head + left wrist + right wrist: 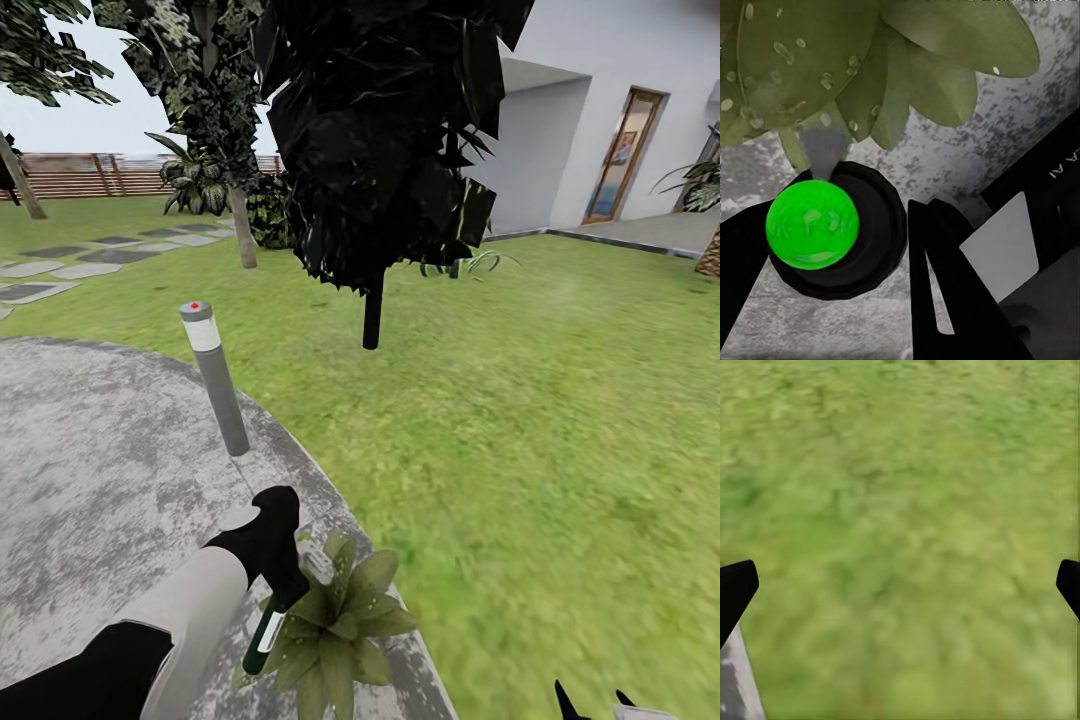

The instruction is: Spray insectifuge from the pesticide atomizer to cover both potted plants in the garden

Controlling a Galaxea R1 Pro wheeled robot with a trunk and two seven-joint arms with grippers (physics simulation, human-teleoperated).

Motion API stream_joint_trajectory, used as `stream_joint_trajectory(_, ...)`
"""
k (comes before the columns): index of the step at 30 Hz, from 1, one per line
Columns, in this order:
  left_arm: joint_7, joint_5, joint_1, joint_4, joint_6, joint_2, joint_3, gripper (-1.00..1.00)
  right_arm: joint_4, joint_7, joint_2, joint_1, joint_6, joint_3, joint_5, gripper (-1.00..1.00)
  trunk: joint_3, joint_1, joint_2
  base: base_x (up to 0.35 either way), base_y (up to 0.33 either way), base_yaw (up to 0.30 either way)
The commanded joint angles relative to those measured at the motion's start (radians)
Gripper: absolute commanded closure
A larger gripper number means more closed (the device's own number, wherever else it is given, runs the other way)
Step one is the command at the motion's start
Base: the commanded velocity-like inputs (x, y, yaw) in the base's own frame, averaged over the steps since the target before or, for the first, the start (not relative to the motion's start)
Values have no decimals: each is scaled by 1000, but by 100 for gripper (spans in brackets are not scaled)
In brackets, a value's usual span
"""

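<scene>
A green lawn (520,420) spreads out beside a round grey paved patio (90,450), with a grey lamp post (214,378) at its edge. A dark-leaved tree (380,140) stands on the grass. Stepping stones (90,255) lead toward a brown slatted fence (80,175). A white house wall (620,70) with a wood-framed door (624,155) stands at the far right under pale daylight.

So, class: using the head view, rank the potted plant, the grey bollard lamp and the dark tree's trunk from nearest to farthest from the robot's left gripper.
1. Potted plant, right beside the left gripper.
2. Bollard lamp, on the patio edge beyond.
3. Tree trunk, farther out on the lawn.
</scene>
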Motion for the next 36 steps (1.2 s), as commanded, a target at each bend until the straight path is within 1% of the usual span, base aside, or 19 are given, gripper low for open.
stream_joint_trajectory(1,-10,-8,-1,-2,14,1,-2,100,-1,8,-1,-2,-4,-9,5,-100,-1,0,0,0,0,0)
stream_joint_trajectory(4,-9,-8,-1,-2,42,1,-2,100,-1,7,-1,-2,-4,-9,4,-100,-1,0,0,0,-49,0)
stream_joint_trajectory(8,-9,-9,-1,-2,48,2,-1,100,0,8,2,-2,-4,-7,4,-100,-1,0,0,-54,-237,0)
stream_joint_trajectory(13,-8,-8,-1,-2,49,5,-2,100,0,8,4,-2,-4,-6,4,-100,-1,0,0,-174,-239,12)
stream_joint_trajectory(23,-8,-10,-1,-1,50,10,-4,100,0,7,5,-2,-4,-6,4,-100,-1,0,0,-222,-169,255)
stream_joint_trajectory(27,-8,-9,2,0,50,18,2,100,0,7,5,-2,-4,-6,4,-100,-1,0,0,-23,-14,227)
stream_joint_trajectory(32,-10,-1,3,0,48,23,5,100,0,7,4,-2,-4,-6,4,-100,-1,0,0,-1,-1,25)
stream_joint_trajectory(36,-13,3,4,0,48,46,7,100,0,8,5,-2,-4,-6,4,-100,-1,0,0,0,0,72)
